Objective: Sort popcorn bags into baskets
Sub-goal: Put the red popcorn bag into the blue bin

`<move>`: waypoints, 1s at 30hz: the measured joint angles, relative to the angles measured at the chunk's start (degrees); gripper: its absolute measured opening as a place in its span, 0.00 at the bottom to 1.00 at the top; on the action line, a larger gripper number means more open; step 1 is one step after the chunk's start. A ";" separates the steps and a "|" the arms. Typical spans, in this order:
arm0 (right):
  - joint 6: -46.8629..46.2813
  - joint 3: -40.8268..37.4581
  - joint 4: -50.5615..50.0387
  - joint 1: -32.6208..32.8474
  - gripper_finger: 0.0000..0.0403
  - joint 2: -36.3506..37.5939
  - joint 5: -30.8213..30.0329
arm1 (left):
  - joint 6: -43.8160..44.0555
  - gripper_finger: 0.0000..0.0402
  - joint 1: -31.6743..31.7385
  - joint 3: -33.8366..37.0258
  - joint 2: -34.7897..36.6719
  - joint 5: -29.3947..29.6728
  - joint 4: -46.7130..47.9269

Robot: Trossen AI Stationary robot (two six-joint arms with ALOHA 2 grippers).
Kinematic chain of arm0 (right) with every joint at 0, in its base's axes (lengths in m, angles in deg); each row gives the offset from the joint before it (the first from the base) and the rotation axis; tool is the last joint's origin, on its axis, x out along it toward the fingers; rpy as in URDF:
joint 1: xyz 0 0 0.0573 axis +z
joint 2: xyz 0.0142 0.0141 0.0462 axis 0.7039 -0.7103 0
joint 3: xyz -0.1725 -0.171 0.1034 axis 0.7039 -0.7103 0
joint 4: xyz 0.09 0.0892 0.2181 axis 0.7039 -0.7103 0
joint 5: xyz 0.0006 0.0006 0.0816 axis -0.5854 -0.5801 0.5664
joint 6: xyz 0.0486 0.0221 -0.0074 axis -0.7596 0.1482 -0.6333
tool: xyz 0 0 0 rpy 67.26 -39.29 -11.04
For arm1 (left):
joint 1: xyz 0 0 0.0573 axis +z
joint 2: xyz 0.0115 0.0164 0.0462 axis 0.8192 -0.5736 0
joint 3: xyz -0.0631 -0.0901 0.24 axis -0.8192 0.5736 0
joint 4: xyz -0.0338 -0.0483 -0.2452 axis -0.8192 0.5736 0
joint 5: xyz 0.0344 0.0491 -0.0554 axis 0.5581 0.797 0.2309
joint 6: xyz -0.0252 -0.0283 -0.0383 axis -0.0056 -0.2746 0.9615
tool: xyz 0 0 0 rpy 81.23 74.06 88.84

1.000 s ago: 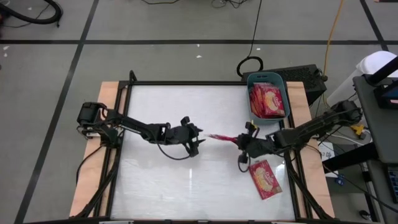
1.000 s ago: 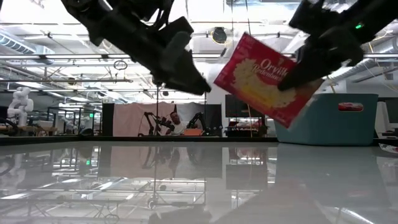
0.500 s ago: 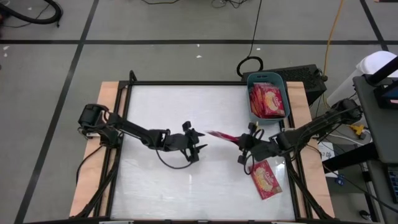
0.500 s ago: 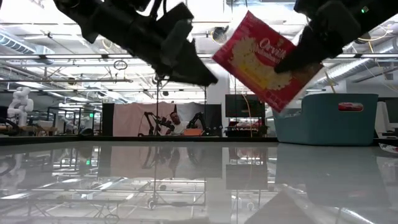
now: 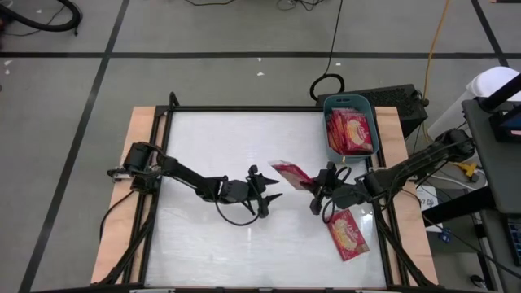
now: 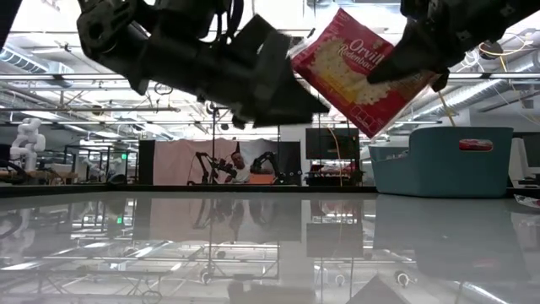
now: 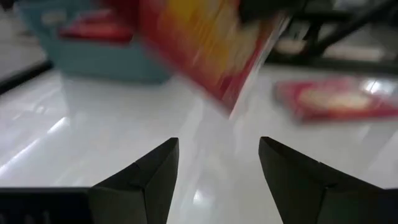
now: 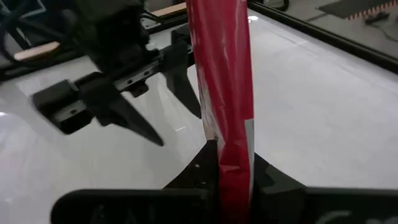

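Robotics lab (other robot arms [image 6: 221, 165] behind).

Bright, even light falls from overhead. The white table [image 5: 244, 163] is glossy: from table height it mirrors the ceiling lights, and from above a pale sheen lies toward six o'clock. Arms read as dark silhouettes against the lit room. In the left wrist view the red packet [image 7: 199, 43] and teal bin [image 7: 93, 59] are blurred.
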 joint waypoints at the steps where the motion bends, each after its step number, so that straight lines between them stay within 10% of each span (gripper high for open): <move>1: -0.88 0.00 0.03 0.00 0.03 -0.01 0.10 | 0.00 0.57 -0.25 -0.04 -0.50 0.05 -2.23; 26: -11.31 0.00 0.60 7.60 0.03 -2.24 1.50 | 1.73 0.70 0.72 -0.06 -0.71 -7.21 -15.97; 30: -9.47 0.00 1.07 7.67 0.03 -2.94 1.45 | -1.77 0.60 0.69 -0.10 -0.63 -11.87 -17.09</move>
